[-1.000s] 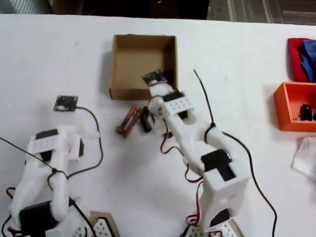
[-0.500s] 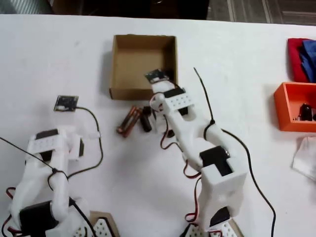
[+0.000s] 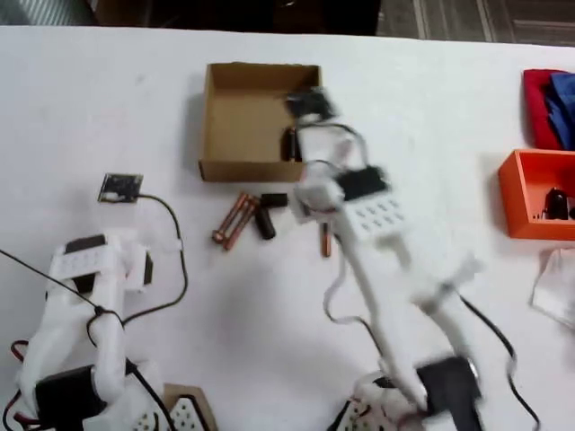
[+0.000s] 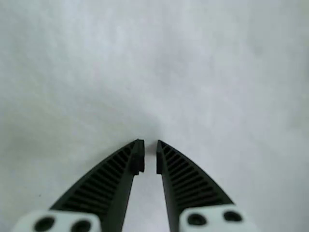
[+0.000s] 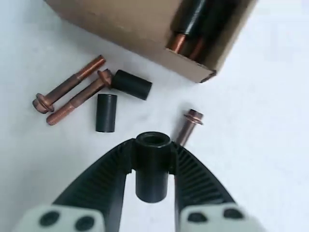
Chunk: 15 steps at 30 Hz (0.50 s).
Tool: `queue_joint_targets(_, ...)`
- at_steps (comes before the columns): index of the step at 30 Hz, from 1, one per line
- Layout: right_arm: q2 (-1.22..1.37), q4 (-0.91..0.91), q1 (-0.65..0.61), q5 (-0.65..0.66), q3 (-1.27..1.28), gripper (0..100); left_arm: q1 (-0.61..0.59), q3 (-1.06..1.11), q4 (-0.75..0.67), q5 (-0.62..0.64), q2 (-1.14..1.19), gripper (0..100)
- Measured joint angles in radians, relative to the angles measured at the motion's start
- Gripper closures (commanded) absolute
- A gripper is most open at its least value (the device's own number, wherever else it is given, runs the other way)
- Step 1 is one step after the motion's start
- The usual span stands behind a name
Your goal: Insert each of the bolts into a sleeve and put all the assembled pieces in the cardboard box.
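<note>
**Three Cameras, One Desk**

The high view looks steeply down on the white desk (image 3: pixel 449 108) from above the arms' bases. It is wide enough to take in both arms and the box (image 3: pixel 256 117). The left wrist view sits just behind the left claw (image 4: pixel 149 145), close over bare desk. The right wrist view sits behind the right claw (image 5: pixel 152 150) and its sleeve (image 5: pixel 152 169), low and near, facing the box and loose bolts (image 5: pixel 72 94). The high view shares these.

White table (image 3: pixel 431 90); bolts (image 3: pixel 232 221), sleeves (image 3: pixel 266 223), cardboard box (image 3: pixel 243 169)
</note>
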Motion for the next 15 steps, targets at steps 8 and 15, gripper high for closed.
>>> queue_joint_targets(8,-0.583,-0.054,0.31,0.051,0.345,97.7,0.002,-0.275,0.304,-0.032,0.005,92)
queue_joint_targets(15,-0.741,-0.149,0.551,-0.083,0.572,97.7,0.203,-0.706,0.66,-0.12,0.115,92)
